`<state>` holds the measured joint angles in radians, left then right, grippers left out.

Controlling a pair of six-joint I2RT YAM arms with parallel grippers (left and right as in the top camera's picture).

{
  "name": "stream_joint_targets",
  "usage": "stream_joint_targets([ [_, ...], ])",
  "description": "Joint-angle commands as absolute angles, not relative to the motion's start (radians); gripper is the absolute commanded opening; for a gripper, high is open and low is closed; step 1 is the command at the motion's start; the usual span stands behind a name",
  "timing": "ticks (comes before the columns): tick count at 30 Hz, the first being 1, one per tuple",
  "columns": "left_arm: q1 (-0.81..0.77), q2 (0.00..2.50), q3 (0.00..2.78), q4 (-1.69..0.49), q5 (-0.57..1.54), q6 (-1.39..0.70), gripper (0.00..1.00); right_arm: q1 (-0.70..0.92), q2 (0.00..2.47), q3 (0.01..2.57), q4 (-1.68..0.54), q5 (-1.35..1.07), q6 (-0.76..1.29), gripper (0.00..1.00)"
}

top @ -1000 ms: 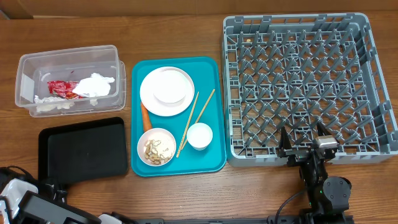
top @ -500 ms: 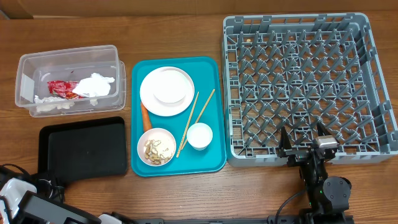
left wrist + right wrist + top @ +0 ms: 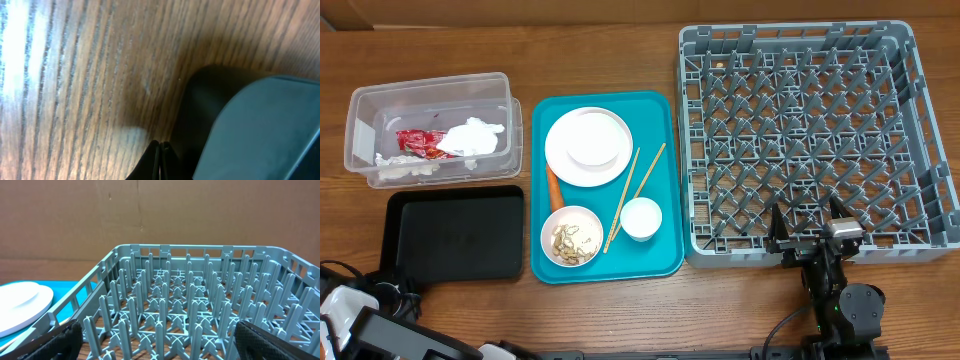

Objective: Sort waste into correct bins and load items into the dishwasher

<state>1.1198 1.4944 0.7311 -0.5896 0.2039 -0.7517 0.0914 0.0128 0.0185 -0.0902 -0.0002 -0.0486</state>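
Left wrist view, blurred: the left gripper [image 3: 160, 152] shows only its tips, pressed together, just beside a corner of the black tray [image 3: 255, 130] (the rest cut off). Overhead, the right gripper [image 3: 808, 228] is spread at the near edge of the grey rack [image 3: 800, 32].

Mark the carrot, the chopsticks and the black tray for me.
carrot [image 3: 553, 189], overhead view, mid-length.
chopsticks [image 3: 622, 199], overhead view, middle of the left stick.
black tray [image 3: 455, 237], overhead view, bare floor.

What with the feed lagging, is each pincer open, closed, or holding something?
Left pincer: closed, nothing between its tips.
Right pincer: open wide, empty, at the dish rack near edge.
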Motion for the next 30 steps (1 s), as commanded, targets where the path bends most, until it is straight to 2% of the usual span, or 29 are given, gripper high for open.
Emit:
stream_joint_targets([
  [1,1.116,1.496,0.766,-0.624,0.233,-0.724,0.04,0.088,0.003,0.008,-0.084,-0.002,-0.050,1.00],
  [9,1.116,1.454,0.914,-0.900,0.147,-0.687,0.04,0.088,0.003,0.008,-0.084,-0.002,-0.050,1.00],
  [16,1.024,1.350,1.063,-0.954,0.408,-0.498,0.04,0.088,0.003,0.008,-0.084,-0.002,-0.050,1.00],
  [21,0.788,1.322,1.175,-0.960,0.375,-0.464,0.04,0.088,0.003,0.008,-0.084,-0.002,-0.050,1.00],
  [28,0.318,1.393,1.330,-0.926,-0.012,-0.505,0.04,0.088,0.003,0.008,-0.084,-0.002,-0.050,1.00],
  [30,0.234,1.443,1.377,-0.920,-0.092,-0.505,0.04,0.088,0.003,0.008,-0.084,-0.002,-0.050,1.00],
])
